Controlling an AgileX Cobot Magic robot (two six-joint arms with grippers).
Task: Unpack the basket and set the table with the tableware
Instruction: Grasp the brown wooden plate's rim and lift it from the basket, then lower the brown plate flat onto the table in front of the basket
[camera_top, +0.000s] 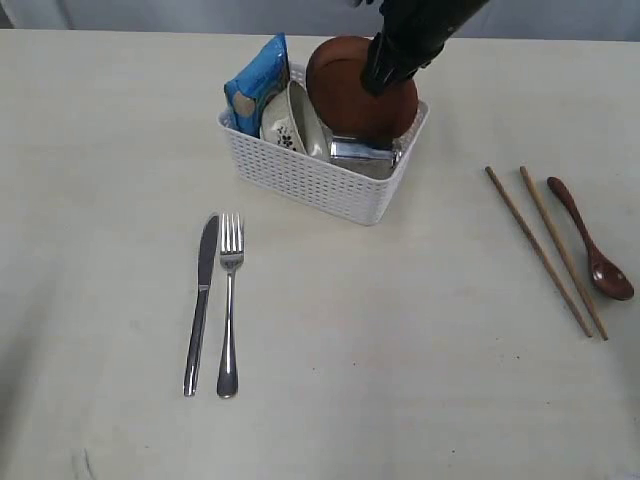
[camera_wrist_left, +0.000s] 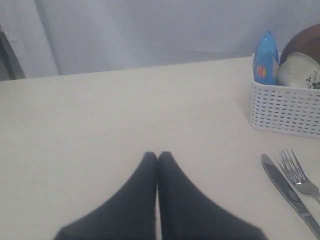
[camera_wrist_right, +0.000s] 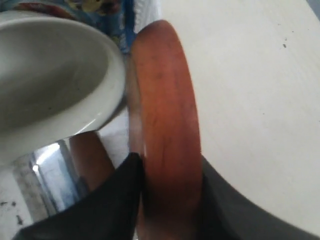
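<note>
So the right claw (camera_top: 380, 80) is down in the white lattice plastic basket (camera_top: 320, 180), clamped on the rim of the round brown plate (camera_top: 345, 100). The right wrist view shows it well: one dark finger (camera_wrist_right: 115, 200) is against the plate's inner face and the other is on its back, with the rim squeezed between them. The plate stands on edge at the basket's far right end.

Also in the basket:
- an off-white floral bowl (camera_top: 285, 125), tipped on its side, just left of the plate
- a shiny steel cup (camera_top: 362, 152), lying down low under the plate's edge
- a blue chip bag (camera_top: 258, 85), standing upright at the left end, touching the bowl

The basket itself sits at the far middle of the pale cream surface (camera_top: 400, 350).

Out on the surface, a steel knife (camera_top: 203, 300) and a steel fork (camera_top: 230, 300) lie side by side in front of the basket, a bit to its left, with the knife on the left. Well off to the right, two wooden chopsticks (camera_top: 538, 250) lie roughly parallel. A dark red wooden spoon (camera_top: 590, 245) sits just to their right, bowl end nearest the camera.

The left claw (camera_wrist_left: 158, 155) is fully closed with its tips pressed together and nothing in them. It's well above the surface, well apart from the basket.
</note>
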